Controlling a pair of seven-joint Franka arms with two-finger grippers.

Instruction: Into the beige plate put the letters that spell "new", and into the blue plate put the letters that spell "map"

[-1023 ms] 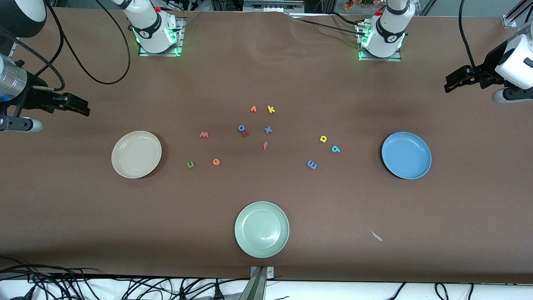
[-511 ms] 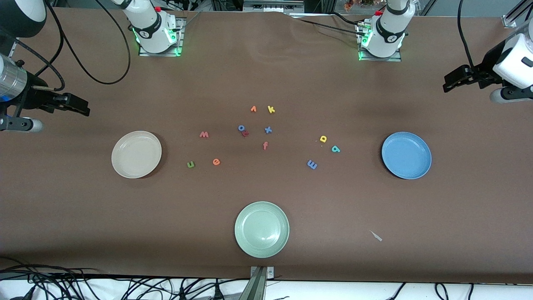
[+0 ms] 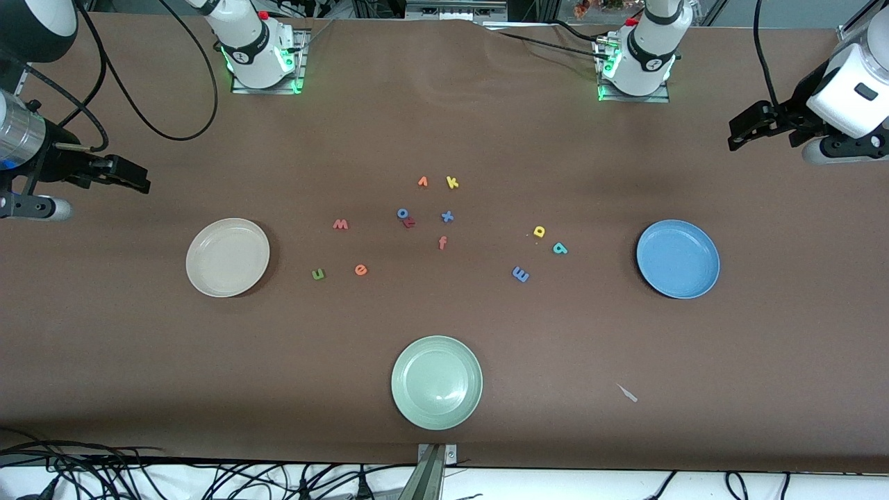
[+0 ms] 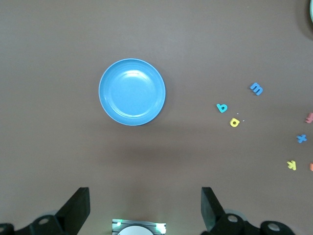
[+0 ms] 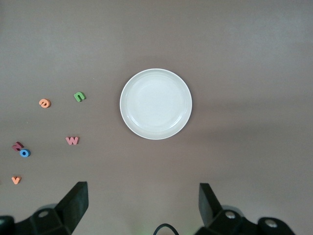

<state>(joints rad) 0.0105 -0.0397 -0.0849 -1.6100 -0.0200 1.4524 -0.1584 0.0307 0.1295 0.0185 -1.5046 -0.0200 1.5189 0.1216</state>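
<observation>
Left gripper (image 4: 143,208) open, high over table near blue plate (image 4: 132,92).

High front camera overlooks the whole table (image 3: 444,125); both wrist cameras look straight down from well above it.

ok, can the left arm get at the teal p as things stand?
Probably yes. The left hand is open and empty, up over bare table. The teal p lies flat, apart from the yellow a, with nothing over it.

- My brown table (image 3: 444,125) carries three plates: beige plate (image 3: 228,257) at nine o'clock, blue plate (image 3: 678,258) at three, green plate (image 3: 437,382) at six.
- Foam letters (image 3: 444,217) lie scattered mid-table.
</observation>
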